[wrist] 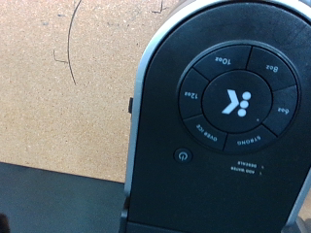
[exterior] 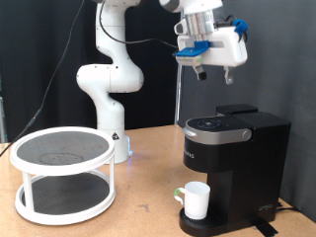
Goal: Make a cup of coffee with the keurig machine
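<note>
The keurig machine (exterior: 237, 163) stands on the wooden table at the exterior view's right, with its top lid down. The white cup (exterior: 195, 200) sits on the drip base under the brew head, handle towards the exterior view's left. My gripper (exterior: 212, 73) hangs in the air well above the machine's top, fingers pointing down and apart, with nothing between them. The wrist view looks straight down on the keurig machine's lid (wrist: 224, 136) and its round, silver-ringed control panel (wrist: 233, 102). My fingertips just show at the wrist view's bottom corners.
A white two-tier round rack (exterior: 62, 173) with dark shelves stands at the exterior view's left. The arm's base (exterior: 109, 89) is behind it. A thin black cable (wrist: 68, 39) lies on the wooden table (wrist: 58, 97) beside the machine.
</note>
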